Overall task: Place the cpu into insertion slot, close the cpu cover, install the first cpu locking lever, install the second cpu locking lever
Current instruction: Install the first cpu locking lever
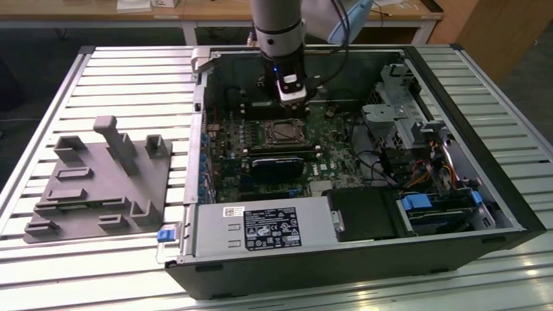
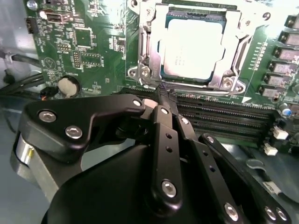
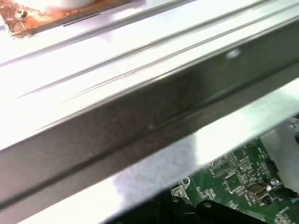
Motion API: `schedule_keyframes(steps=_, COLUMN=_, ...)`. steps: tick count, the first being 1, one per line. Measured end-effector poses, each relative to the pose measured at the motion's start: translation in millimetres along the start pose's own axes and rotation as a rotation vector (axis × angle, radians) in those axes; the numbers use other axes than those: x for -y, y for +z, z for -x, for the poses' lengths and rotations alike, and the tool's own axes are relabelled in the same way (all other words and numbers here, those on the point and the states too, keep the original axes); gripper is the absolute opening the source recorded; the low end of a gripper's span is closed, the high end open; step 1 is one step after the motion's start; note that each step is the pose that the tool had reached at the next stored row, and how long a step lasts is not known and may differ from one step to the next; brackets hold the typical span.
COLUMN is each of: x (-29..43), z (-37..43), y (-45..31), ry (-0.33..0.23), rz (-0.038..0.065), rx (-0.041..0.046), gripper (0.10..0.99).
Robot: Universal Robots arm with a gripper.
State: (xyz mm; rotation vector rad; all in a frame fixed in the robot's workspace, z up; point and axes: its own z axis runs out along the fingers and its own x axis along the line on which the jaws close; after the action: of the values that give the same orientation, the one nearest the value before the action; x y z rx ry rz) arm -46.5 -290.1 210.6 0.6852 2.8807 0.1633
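Just beyond closed fingers [image 2: 164, 126], seated cpu [image 2: 192, 44]

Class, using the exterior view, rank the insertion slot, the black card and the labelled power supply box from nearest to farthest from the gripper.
1. The insertion slot, right beside the gripper, mid-case.
2. The black card, just beyond the slot, towards the camera.
3. The power supply box, along the case's edge closest to the camera.

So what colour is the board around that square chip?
The circuit board is green, with small dark components; it shows best in the second wrist view.
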Motion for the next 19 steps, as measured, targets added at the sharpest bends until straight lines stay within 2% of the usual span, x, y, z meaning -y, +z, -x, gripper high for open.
schedule_keyframes(steps=9, x=-1.9, z=1.8, y=-12.5, ry=0.0, rz=0.0, rx=0.0, gripper=0.106)
schedule_keyframes(steps=16, x=-2.0, z=1.9, y=-13.0, ry=0.0, rz=0.0, rx=-0.0001, gripper=0.106)
schedule_keyframes(steps=17, x=-2.0, z=1.9, y=-13.0, ry=0.0, rz=0.0, rx=-0.0009, gripper=0.106)
schedule_keyframes(steps=18, x=-2.0, z=2.0, y=-12.9, ry=0.0, rz=-0.003, rx=-0.0057, gripper=0.106)
schedule_keyframes(steps=19, x=-2.1, z=2.2, y=-12.7, ry=0.001, rz=-0.01, rx=-0.0146, gripper=0.106)
